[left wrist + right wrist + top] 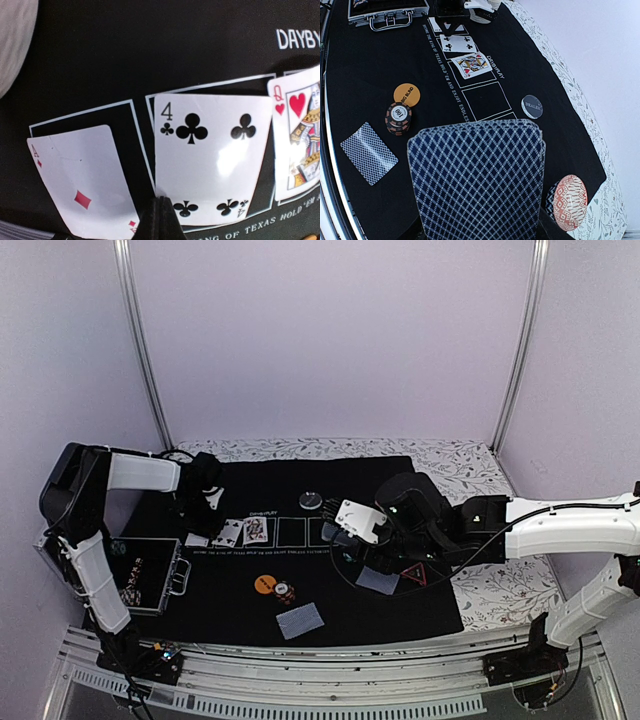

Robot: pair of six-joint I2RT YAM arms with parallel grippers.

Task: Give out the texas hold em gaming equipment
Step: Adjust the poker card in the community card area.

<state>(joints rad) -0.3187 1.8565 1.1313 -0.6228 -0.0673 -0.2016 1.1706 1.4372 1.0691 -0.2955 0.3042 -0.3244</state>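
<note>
Left gripper: jaws pressed together, tips at the lower edge of the 4 of clubs. Ace of diamonds lies to its left, bottom cut off; queen of hearts to its right, cropped by the frame. Right gripper grasps the card stack, fingers hidden behind it. Chip stack, orange disc and dealer disc sit on the mat beyond.

Mat: black, with white printed outlines and lettering.
Deck and lone face-down card: dark blue backs, white diamond lattice.
Ace of diamonds: red pips on white.
Four of clubs: black pips.
Queen of hearts: red, yellow, black.
Big-blind disc: orange, black lettering.
Chip stack: black-and-orange striped edge, white centre.
Counter: white, grey floral print.
</note>
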